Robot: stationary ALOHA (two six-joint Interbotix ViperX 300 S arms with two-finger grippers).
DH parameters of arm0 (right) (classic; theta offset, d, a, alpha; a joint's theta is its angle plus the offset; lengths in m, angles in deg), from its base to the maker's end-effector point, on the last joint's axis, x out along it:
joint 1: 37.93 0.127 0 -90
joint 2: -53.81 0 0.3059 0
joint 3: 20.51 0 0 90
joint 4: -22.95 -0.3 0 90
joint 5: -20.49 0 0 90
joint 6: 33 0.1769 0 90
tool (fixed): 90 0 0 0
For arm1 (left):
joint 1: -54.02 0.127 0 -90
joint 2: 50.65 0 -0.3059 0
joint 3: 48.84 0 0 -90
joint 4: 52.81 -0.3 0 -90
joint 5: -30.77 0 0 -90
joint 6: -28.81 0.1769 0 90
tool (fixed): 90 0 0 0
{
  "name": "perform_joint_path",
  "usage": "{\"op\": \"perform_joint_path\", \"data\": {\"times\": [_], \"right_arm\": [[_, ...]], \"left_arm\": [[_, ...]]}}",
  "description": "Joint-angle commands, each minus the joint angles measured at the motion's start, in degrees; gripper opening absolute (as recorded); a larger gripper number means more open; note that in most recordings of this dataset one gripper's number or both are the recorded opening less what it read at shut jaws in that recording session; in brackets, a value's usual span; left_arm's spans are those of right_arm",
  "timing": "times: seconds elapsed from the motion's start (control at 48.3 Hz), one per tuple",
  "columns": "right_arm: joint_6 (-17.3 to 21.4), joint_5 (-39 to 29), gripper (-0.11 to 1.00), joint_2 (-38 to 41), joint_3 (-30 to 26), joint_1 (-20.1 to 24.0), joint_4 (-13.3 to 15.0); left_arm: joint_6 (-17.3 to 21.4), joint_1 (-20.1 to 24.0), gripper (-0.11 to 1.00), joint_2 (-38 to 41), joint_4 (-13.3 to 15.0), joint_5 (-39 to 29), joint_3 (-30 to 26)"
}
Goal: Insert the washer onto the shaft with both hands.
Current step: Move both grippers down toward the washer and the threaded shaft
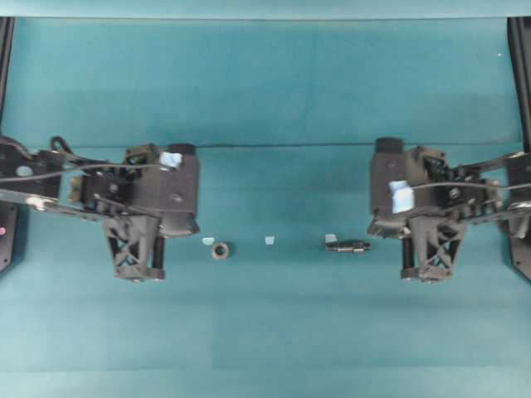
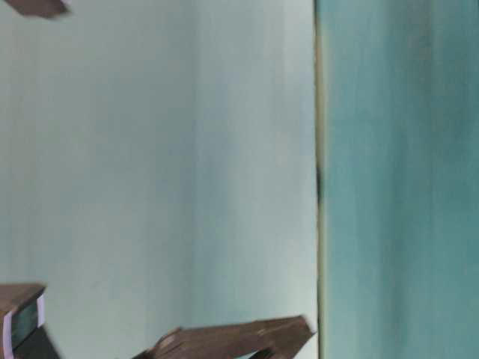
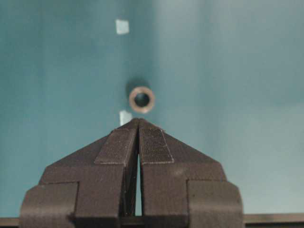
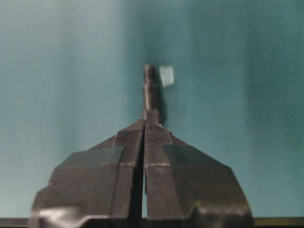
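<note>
You are at the approach, so first open both pincers before you go down. The washer [image 1: 220, 249] lies flat on the teal table [image 1: 274, 332], just beside the left gripper [image 3: 138, 122], with a bit of pale tape [image 3: 125, 117] near it. Take it by the outer rim, so the hole stays free. The shaft [image 1: 347, 245] lies on its side, near the right gripper [image 4: 144, 124]; grasp it at the near end, leaving the far end bare. Both pincers are clenched now, pads together, and they hold nothing.
</note>
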Motion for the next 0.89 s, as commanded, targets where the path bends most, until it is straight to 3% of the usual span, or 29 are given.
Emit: {"op": "perform_joint_path", "data": {"times": [0.0,0.641,0.766,0.869], "right_arm": [[0.09,-0.09,-0.10,1.49,-1.05,0.09,0.18],[-2.46,-0.09,-0.09,8.00,-2.02,0.00,1.76],[-2.90,0.09,-0.04,10.28,-3.60,0.00,1.76],[-3.08,0.09,0.06,12.13,-4.92,-0.09,1.76]], "left_arm": [[0.00,-0.09,0.02,1.32,-0.18,0.00,-1.49],[0.09,0.26,0.02,5.80,-0.18,-0.44,-3.08],[0.53,0.26,0.02,6.68,-0.09,-0.44,-3.16],[0.35,0.26,0.04,7.21,-0.18,-0.44,-2.90]]}}
